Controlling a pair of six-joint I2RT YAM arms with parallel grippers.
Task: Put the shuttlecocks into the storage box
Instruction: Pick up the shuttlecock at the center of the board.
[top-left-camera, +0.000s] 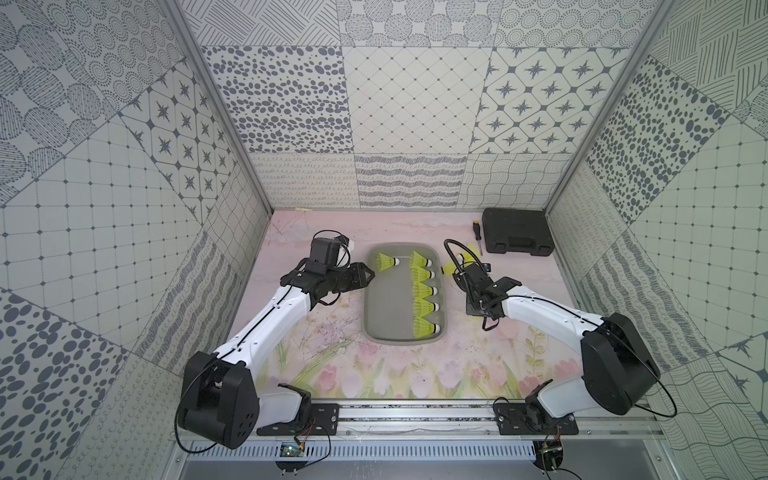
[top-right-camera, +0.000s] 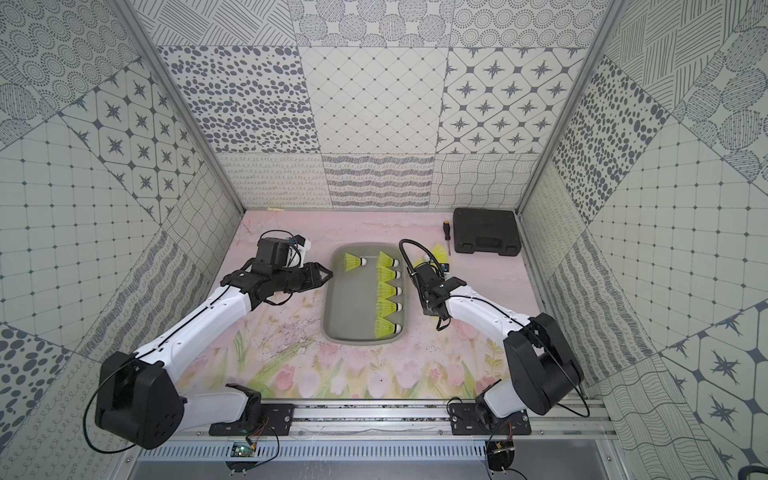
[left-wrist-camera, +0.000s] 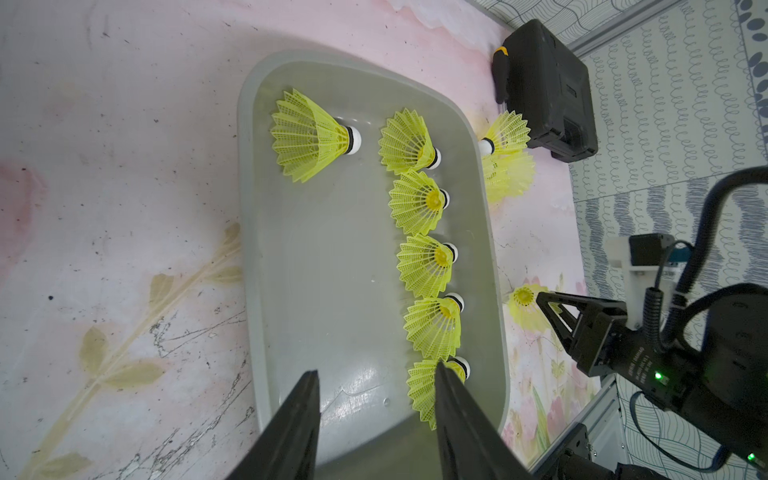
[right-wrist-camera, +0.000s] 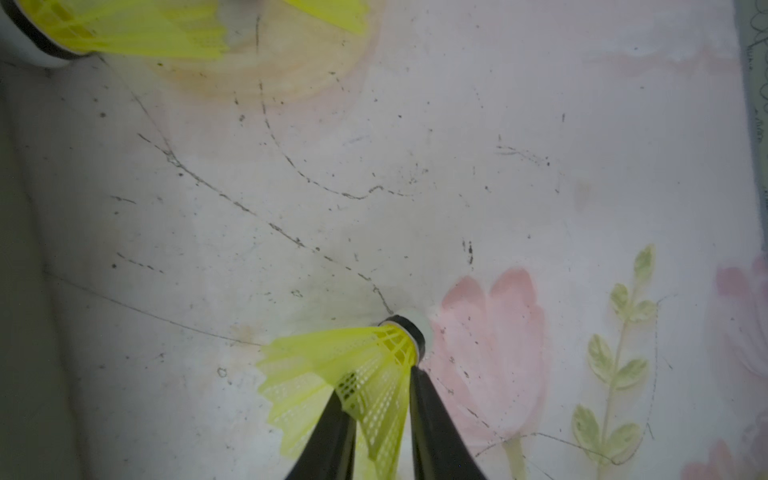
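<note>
The grey storage box (top-left-camera: 386, 307) lies in the middle of the table and holds several yellow-green shuttlecocks. One shuttlecock (top-left-camera: 386, 262) lies alone at its far end, and a column (top-left-camera: 424, 291) lines its right wall. My left gripper (left-wrist-camera: 376, 370) is open and empty at the box's left rim, also seen in a top view (top-left-camera: 371, 274). My right gripper (right-wrist-camera: 380, 380) is opening over a shuttlecock (right-wrist-camera: 345, 357) on the table just right of the box. Two more shuttlecocks (left-wrist-camera: 507, 158) lie outside by the far right corner.
A black ribbed case (top-left-camera: 517, 230) stands at the back right with a screwdriver (top-left-camera: 476, 237) beside it. The floral table mat (top-left-camera: 374, 374) stretches in front of the box. Patterned walls close the cell on three sides.
</note>
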